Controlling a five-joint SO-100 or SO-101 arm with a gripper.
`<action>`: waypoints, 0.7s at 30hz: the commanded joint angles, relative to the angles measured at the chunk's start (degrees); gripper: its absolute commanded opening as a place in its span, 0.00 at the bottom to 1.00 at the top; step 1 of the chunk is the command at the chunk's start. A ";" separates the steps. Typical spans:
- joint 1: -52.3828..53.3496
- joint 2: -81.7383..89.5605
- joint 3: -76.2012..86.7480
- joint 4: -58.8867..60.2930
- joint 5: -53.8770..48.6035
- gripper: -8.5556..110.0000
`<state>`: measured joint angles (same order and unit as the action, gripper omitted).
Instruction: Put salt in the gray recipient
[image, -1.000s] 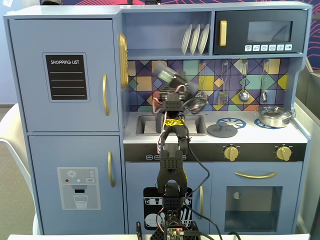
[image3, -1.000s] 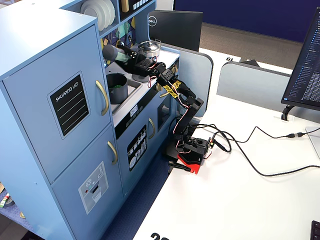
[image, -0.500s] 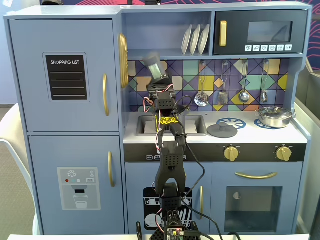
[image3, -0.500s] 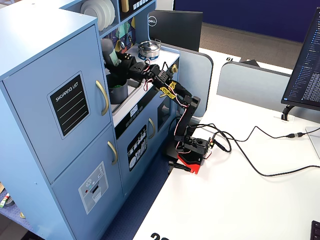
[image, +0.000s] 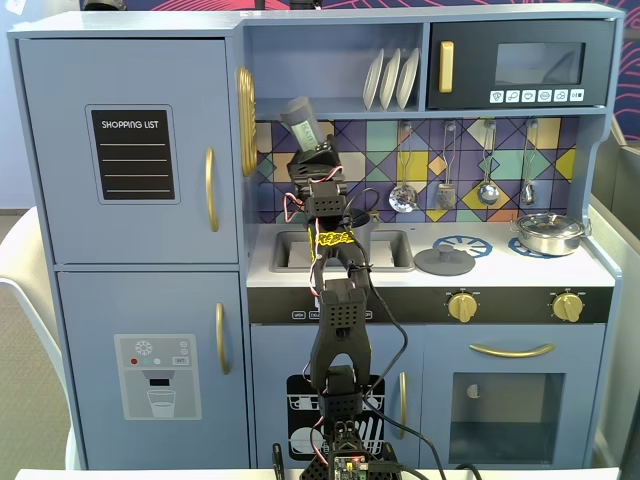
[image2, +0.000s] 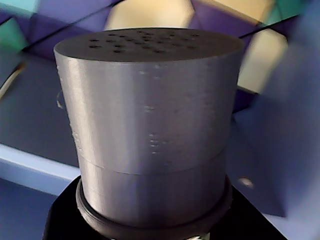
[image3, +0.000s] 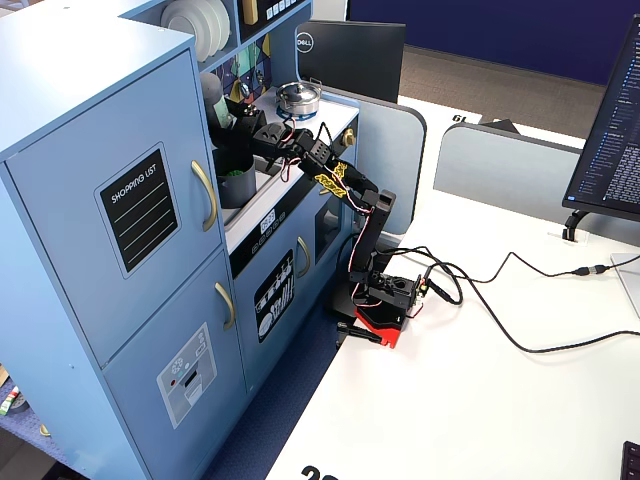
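Note:
My gripper (image: 311, 150) is shut on the salt shaker (image: 299, 119) and holds it tilted, cap up and to the left, above the sink in a fixed view. In the wrist view the shaker's gray perforated cap (image2: 150, 105) fills the frame, with black gripper parts around its base. The dark-gray pot (image3: 236, 180) stands in the sink below the shaker, with something green inside. In a fixed view from the front, the arm hides most of the pot (image: 365, 226). The shaker (image3: 212, 92) is well above the pot's rim.
A flat gray lid with a knob (image: 444, 261) lies on the counter right of the sink. A shiny steel pan (image: 548, 233) sits on the far right burner. Utensils hang on the back wall, plates (image: 391, 78) stand on the shelf above, and the fridge door (image: 130, 150) is at left.

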<state>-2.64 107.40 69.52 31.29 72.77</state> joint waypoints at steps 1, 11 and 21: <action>1.67 -1.32 -7.56 15.21 0.00 0.07; -0.53 -2.90 -6.59 -6.24 -3.69 0.07; 2.90 -5.71 -9.40 18.02 -0.09 0.07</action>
<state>0.09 101.78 62.84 45.18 72.07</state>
